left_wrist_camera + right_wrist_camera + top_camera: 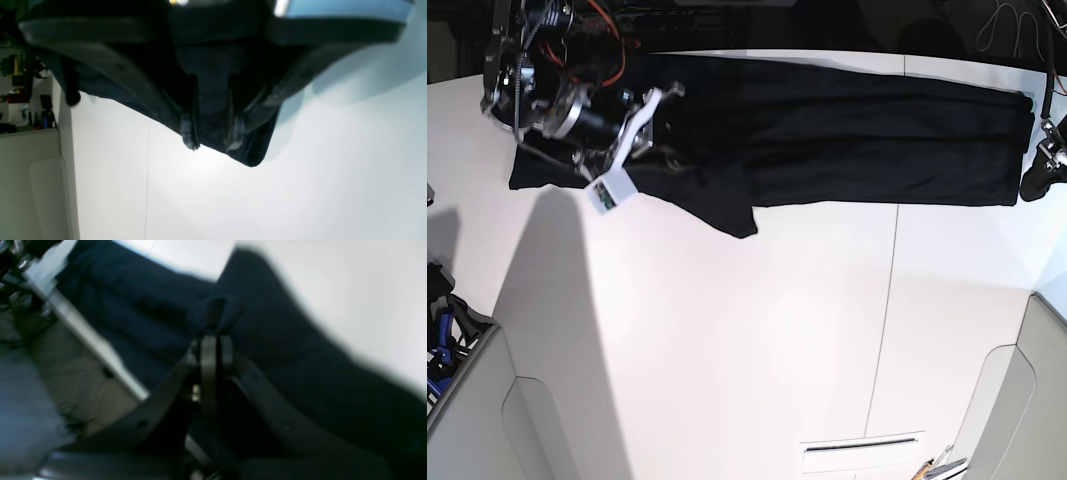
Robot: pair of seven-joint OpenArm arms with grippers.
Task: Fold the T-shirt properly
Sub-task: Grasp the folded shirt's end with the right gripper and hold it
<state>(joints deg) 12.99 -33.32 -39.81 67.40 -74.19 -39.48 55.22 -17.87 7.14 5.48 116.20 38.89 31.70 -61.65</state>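
The black T-shirt (857,130) lies stretched in a long band along the far edge of the white table (757,340). A flap of it hangs forward near the left. My right gripper (670,150) is over the shirt's left part. In the right wrist view that gripper (213,340) is shut, with a small peak of the T-shirt (300,350) pinched at its tips. My left gripper (1035,180) is at the shirt's right end. In the left wrist view it (212,138) is part open with nothing between its fingers, and the shirt's corner lies on the table below, just past the tips.
A thin seam (889,300) runs front to back across the table. Grey rounded panels (527,420) sit at the near left and near right corners. Cables and arm hardware (537,60) crowd the far left. The table's far edge is right behind the shirt.
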